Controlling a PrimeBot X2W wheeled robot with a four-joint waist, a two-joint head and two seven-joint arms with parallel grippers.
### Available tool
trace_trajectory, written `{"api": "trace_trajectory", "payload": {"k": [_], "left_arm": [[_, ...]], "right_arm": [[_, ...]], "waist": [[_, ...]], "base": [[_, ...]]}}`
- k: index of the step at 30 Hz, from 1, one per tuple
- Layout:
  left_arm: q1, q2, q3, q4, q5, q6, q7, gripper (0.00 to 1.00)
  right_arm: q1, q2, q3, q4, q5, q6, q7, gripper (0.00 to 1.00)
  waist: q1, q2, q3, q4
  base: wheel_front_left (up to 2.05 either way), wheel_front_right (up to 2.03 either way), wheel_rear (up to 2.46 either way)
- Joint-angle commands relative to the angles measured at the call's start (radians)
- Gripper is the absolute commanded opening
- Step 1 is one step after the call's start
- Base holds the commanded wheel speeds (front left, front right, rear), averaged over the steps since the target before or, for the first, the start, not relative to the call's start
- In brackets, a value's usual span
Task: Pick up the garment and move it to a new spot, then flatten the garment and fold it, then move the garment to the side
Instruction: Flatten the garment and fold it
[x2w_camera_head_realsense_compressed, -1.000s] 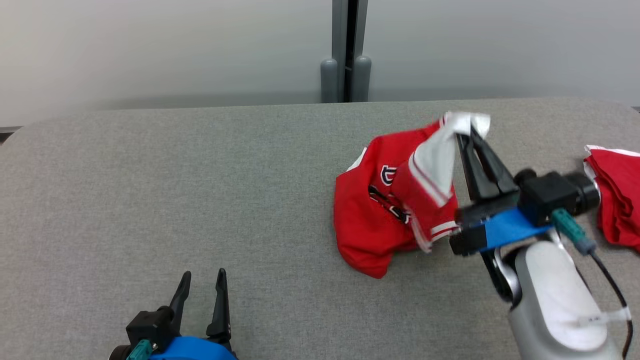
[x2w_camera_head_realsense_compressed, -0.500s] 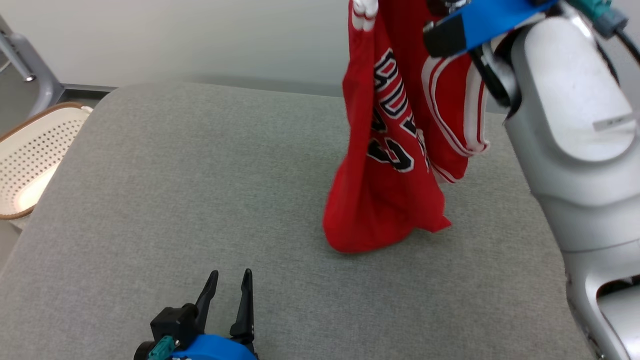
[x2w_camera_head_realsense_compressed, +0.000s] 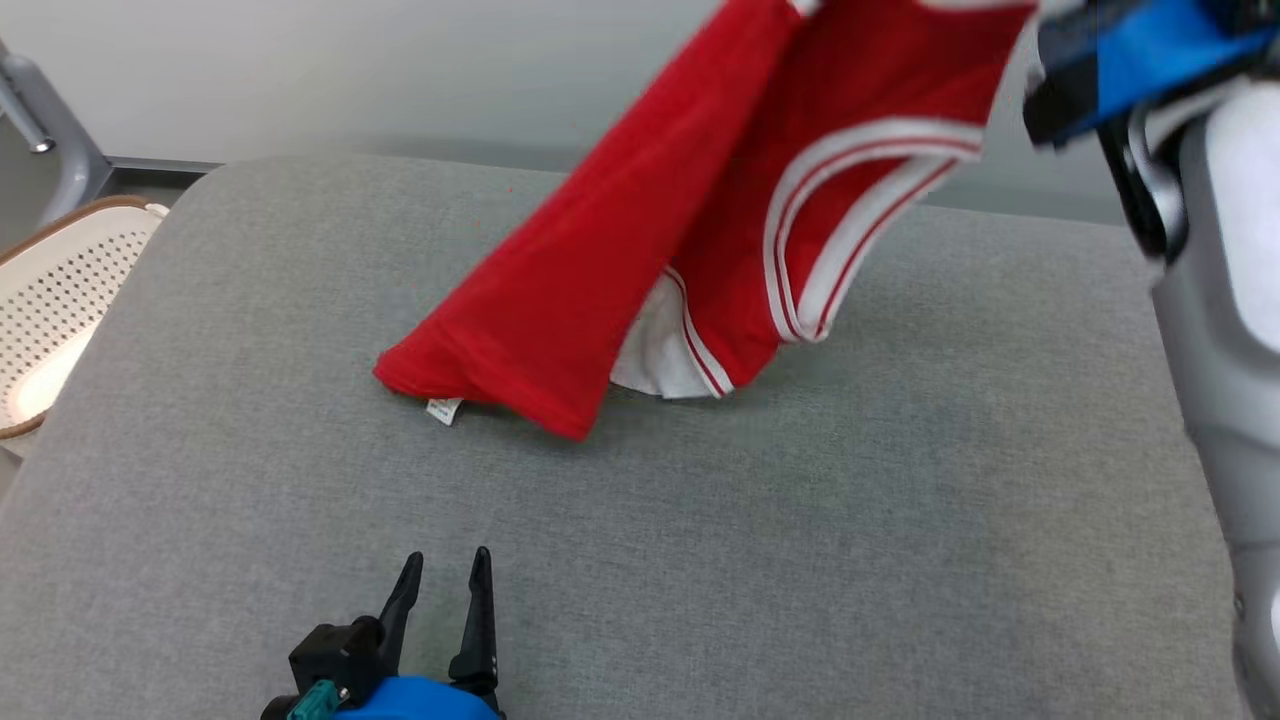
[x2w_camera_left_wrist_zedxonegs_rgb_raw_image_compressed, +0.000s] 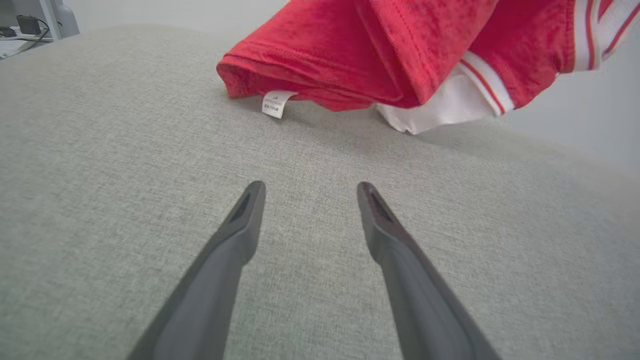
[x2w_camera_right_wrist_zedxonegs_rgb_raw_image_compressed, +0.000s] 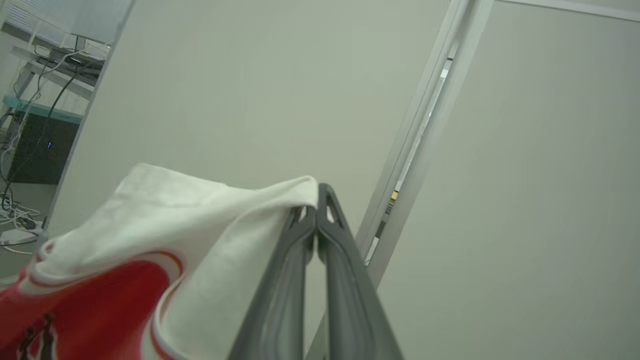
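The garment (x2w_camera_head_realsense_compressed: 640, 240) is a red jersey with white and red trim. It hangs slanted from the top right of the head view, and its lower end rests on the grey table (x2w_camera_head_realsense_compressed: 700, 560), a small white tag beside it. In the right wrist view my right gripper (x2w_camera_right_wrist_zedxonegs_rgb_raw_image_compressed: 316, 200) is shut on the garment's white edge (x2w_camera_right_wrist_zedxonegs_rgb_raw_image_compressed: 200, 215), raised in front of a wall. My left gripper (x2w_camera_head_realsense_compressed: 440, 575) stands open and empty low near the front edge, short of the garment's hem (x2w_camera_left_wrist_zedxonegs_rgb_raw_image_compressed: 310, 75); its fingers (x2w_camera_left_wrist_zedxonegs_rgb_raw_image_compressed: 240, 230) point at the cloth.
A white perforated basket (x2w_camera_head_realsense_compressed: 55, 300) stands off the table's left edge, next to a grey metal leg. My right forearm (x2w_camera_head_realsense_compressed: 1220, 300) rises along the right side.
My right gripper has lifted the garment off the table and swung it left, so its lower end now trails on the table's middle. The head camera has turned. The left gripper has shifted a little.
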Motion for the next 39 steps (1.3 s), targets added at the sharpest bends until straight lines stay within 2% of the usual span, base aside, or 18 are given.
{"api": "trace_trajectory", "payload": {"k": [1, 4, 7, 9, 10, 13, 14, 15, 16, 17, 18, 28, 39], "left_arm": [[-0.015, 0.000, 0.004, -0.004, 0.004, -0.002, -0.004, 1.00], [-0.024, 0.000, 0.006, -0.005, 0.013, -0.006, -0.004, 1.00], [-0.031, 0.000, 0.019, -0.003, 0.028, -0.010, -0.004, 1.00], [-0.035, 0.000, 0.029, 0.000, 0.042, -0.012, -0.004, 1.00], [-0.040, 0.000, 0.042, 0.003, 0.054, -0.017, -0.004, 1.00], [-0.048, 0.000, 0.055, 0.004, 0.066, -0.020, -0.004, 1.00], [-0.049, 0.000, 0.060, 0.004, 0.067, -0.021, -0.004, 1.00], [-0.049, 0.000, 0.060, 0.004, 0.067, -0.021, -0.004, 1.00], [-0.051, 0.000, 0.064, 0.005, 0.068, -0.023, -0.004, 1.00], [-0.055, 0.000, 0.066, 0.005, 0.068, -0.025, -0.004, 1.00], [-0.059, 0.000, 0.069, 0.006, 0.066, -0.025, -0.004, 1.00], [-0.107, 0.000, 0.063, 0.023, 0.061, -0.030, -0.004, 1.00], [-0.322, 0.000, 0.061, 0.171, 0.061, -0.056, -0.004, 1.00]], "right_arm": [[0.037, -0.015, -0.005, -0.003, 0.012, 0.000, 0.000, 0.00], [0.240, -0.080, -0.037, -0.016, 0.036, 0.000, 0.000, 0.00], [0.438, -0.109, -0.097, -0.025, 0.047, 0.000, 0.000, 0.00], [0.553, -0.091, -0.163, -0.037, 0.061, 0.000, 0.000, 0.00], [0.647, -0.067, -0.201, -0.060, 0.053, 0.000, 0.000, 0.10], [0.755, -0.033, -0.222, -0.108, 0.036, 0.000, 0.000, 0.12], [0.787, -0.024, -0.221, -0.117, 0.031, 0.000, 0.000, 0.19], [0.787, -0.024, -0.221, -0.117, 0.031, 0.000, 0.000, 0.19], [0.815, -0.014, -0.225, -0.124, 0.025, 0.000, 0.000, 0.31], [0.839, -0.005, -0.235, -0.129, 0.020, 0.000, 0.000, 0.50], [0.860, 0.002, -0.246, -0.125, 0.012, 0.000, 0.000, 1.00], [0.932, 0.087, -0.337, -0.141, -0.041, 0.000, 0.000, 1.00], [0.877, 0.137, -0.302, -0.181, -0.042, 0.000, 0.000, 1.00]], "waist": [[0.0000, 0.0000, 0.000, -0.007], [0.0000, 0.0000, 0.013, -0.033], [0.0000, 0.0000, 0.028, -0.064], [0.0000, 0.0000, 0.035, -0.087], [0.0000, 0.0000, 0.039, -0.110], [0.0000, 0.0000, 0.041, -0.143], [0.0000, 0.0000, 0.040, -0.153], [0.0000, 0.0000, 0.040, -0.153], [0.0000, 0.0000, 0.040, -0.163], [0.0000, 0.0000, 0.040, -0.172], [0.0000, 0.0000, 0.039, -0.180], [0.0000, 0.0000, 0.045, -0.218], [0.0000, 0.0000, 0.108, -0.225]], "base": [[0.00, 0.00, 0.00], [0.00, 0.00, 0.00], [0.00, 0.00, 0.00], [0.00, 0.00, 0.00], [0.00, 0.00, 0.00], [0.00, 0.00, 0.00], [0.00, 0.00, 0.00], [0.00, 0.00, 0.00], [0.00, 0.00, 0.00], [0.00, 0.00, 0.00], [0.00, 0.00, 0.00], [0.00, 0.00, 0.00], [0.00, 0.00, 0.00]]}}
